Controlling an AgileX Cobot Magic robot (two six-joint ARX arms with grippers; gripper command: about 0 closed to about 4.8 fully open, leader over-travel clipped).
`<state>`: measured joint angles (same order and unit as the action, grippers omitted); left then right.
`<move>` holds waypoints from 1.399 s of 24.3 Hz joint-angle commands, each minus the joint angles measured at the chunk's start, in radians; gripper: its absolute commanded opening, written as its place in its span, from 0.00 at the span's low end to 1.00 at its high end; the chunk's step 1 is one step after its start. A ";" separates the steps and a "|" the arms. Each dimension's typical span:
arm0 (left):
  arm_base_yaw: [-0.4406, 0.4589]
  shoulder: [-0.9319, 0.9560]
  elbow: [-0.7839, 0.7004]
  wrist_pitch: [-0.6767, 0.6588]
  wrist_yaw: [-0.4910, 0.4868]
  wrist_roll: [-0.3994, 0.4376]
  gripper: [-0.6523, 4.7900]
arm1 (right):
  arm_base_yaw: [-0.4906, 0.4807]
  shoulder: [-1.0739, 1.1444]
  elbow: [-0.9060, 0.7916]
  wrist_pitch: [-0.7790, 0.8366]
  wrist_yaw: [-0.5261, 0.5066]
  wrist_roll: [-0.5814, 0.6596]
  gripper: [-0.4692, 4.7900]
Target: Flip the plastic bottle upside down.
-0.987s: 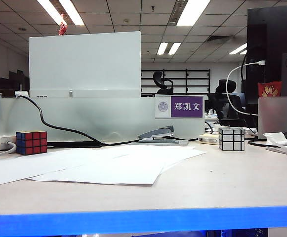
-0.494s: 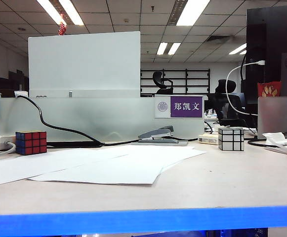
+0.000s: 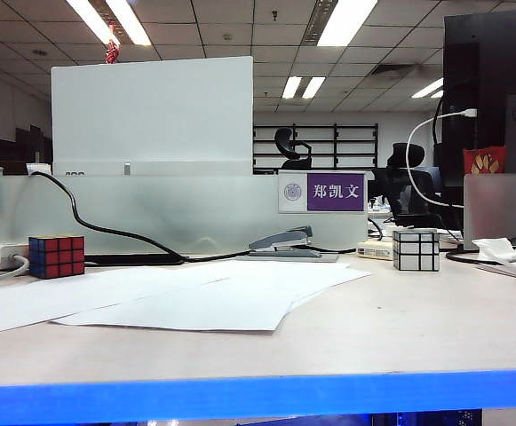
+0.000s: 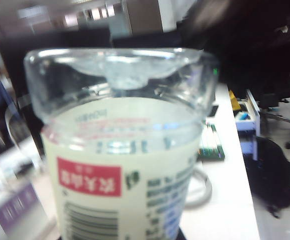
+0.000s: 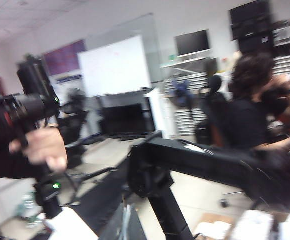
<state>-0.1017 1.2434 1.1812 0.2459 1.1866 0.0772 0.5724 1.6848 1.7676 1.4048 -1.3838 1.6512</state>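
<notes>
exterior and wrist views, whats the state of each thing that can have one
bottle: fills the left wrist view, base toward the camera, label text inverted, off the table
left gripper: out of frame, grip not visible
right gripper: fingertips in frame, shut
colored cube: resting on table, aligned
silver cube: resting on table, aligned
stapler: closed
papers: lying flat, overlapping

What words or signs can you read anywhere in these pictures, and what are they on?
"郑凯文": purple nameplate on the frosted desk divider, beside a round emblem too small to read.
Red patch on the plastic bottle label: white characters, upside down and blurred, unreadable.
Bottle's barcode and fine print: too blurred.
Right wrist view: nothing readable.
</notes>
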 commanded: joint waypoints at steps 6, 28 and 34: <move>-0.092 0.317 0.000 0.284 -0.064 -0.050 0.11 | -0.139 -0.088 0.002 0.007 0.051 -0.037 0.07; -0.035 0.341 0.002 0.721 -0.170 -0.444 0.11 | -0.078 -0.363 0.232 -2.201 1.176 -1.683 0.07; -0.036 0.341 0.002 0.719 -0.165 -0.449 0.11 | 0.229 -0.388 0.232 -2.418 1.475 -1.712 0.07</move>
<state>-0.1368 1.5909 1.1763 0.9466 1.0222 -0.3691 0.7612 1.3003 1.9919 -1.0168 -0.0032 -0.0574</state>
